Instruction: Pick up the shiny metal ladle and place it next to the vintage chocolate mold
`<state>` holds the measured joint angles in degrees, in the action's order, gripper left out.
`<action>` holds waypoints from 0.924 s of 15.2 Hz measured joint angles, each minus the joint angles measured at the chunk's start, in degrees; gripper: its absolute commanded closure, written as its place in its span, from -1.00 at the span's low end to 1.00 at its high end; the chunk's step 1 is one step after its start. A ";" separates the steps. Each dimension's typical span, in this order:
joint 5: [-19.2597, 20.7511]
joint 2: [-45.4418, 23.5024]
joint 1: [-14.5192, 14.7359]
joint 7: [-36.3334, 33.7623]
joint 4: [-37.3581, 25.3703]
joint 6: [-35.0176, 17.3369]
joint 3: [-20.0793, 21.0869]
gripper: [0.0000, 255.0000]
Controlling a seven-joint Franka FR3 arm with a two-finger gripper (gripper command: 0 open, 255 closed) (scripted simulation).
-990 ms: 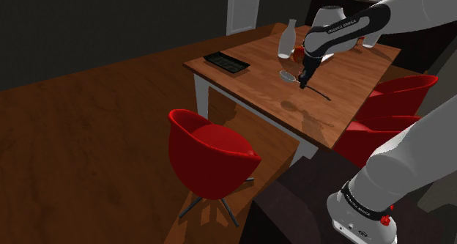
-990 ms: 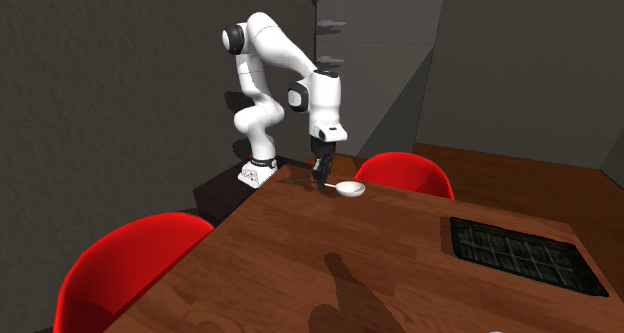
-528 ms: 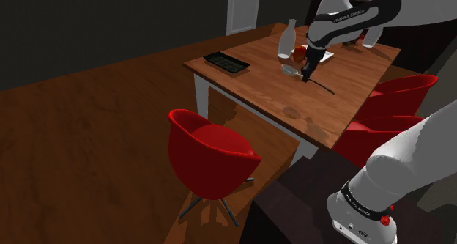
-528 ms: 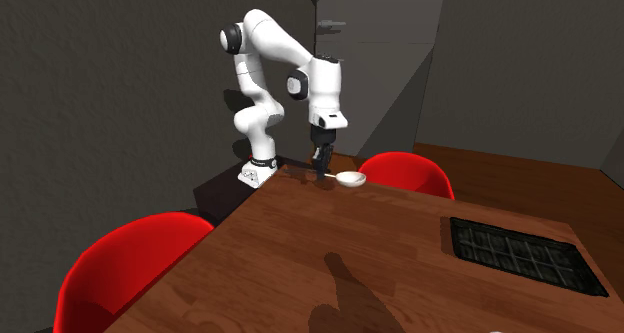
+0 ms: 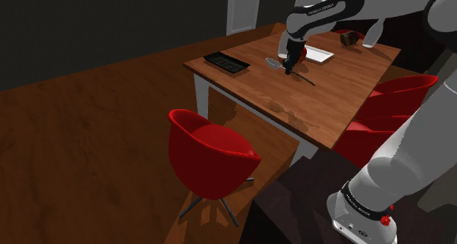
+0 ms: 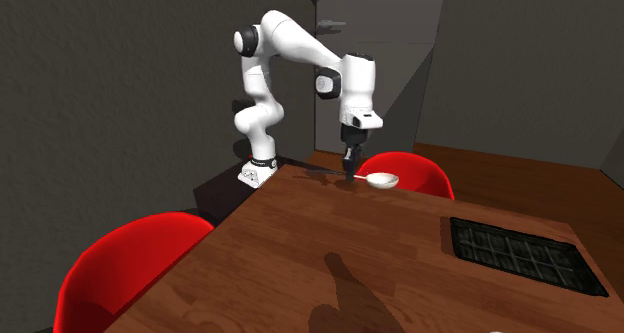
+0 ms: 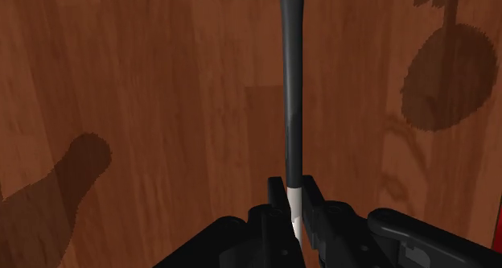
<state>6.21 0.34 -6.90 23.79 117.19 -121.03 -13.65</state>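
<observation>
Pincer [image 5: 291, 68] [image 6: 349, 171] [image 7: 294, 198] clamped tight on the thin handle of the ladle [image 5: 273, 61] [image 6: 381, 181] [image 7: 290, 81]. Ladle up in the air, a little above the brown surface [image 5: 322, 96] [image 6: 330, 241]. Dark mold tray [image 5: 225, 61] [image 6: 525, 256] flat near the surface's corner, apart from the ladle. Red chair [image 5: 209, 154] just beside the surface.

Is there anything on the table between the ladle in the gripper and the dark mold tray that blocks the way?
Nothing visible does. The gripper clasps the ladle by its handle above the table, and only bare wood lies between it and the mold tray, in both exterior views.
</observation>
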 measured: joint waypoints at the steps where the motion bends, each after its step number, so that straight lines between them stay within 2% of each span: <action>1: -0.59 -2.26 0.29 -0.25 -2.74 0.57 0.28 1.00; 10: -3.96 -19.74 2.20 -3.52 -25.80 6.83 2.79 1.00; 14: -4.24 -21.64 2.18 -3.78 -25.76 4.94 2.95 1.00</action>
<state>1.97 -21.29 -4.72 20.02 91.43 -116.08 -10.70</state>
